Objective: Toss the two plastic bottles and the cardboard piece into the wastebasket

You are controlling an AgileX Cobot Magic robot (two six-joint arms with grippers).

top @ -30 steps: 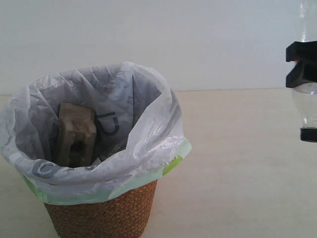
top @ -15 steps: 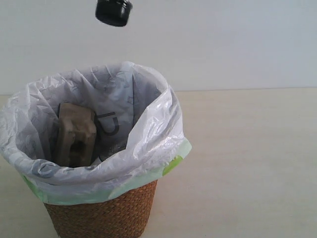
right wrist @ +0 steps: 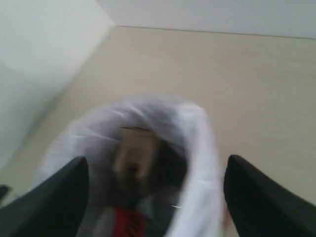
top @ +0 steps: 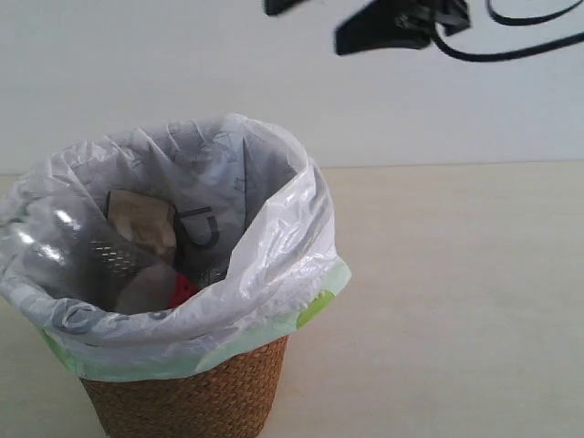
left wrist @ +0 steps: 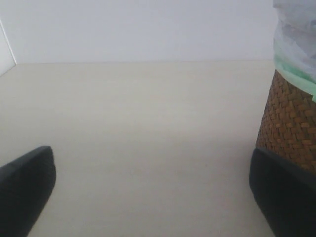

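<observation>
The wastebasket point(top: 192, 397), brown wicker lined with a white bag, stands at the lower left. Inside it the grey-beige cardboard piece point(top: 141, 217) leans upright. The slim clear bottle with the red label point(top: 87, 260) lies slanted in front of the cardboard. My right gripper point(top: 333, 23) hangs open high above the basket, holding nothing; its wrist view looks down on the bag rim point(right wrist: 200, 148), the cardboard point(right wrist: 133, 153) and the red label point(right wrist: 126, 222), all blurred. My left gripper point(left wrist: 158, 197) is open and empty, low beside the basket's wicker wall point(left wrist: 291, 128). The green-label bottle is out of view.
A pale beige table top point(top: 456, 301) stretches right of the basket to a white back wall point(top: 456, 100). A black cable point(top: 529, 41) trails from the right arm at the top right.
The right gripper carried the red-label bottle from the right edge to above the basket and let it go. The bottle now lies inside, partly covering the cardboard.
</observation>
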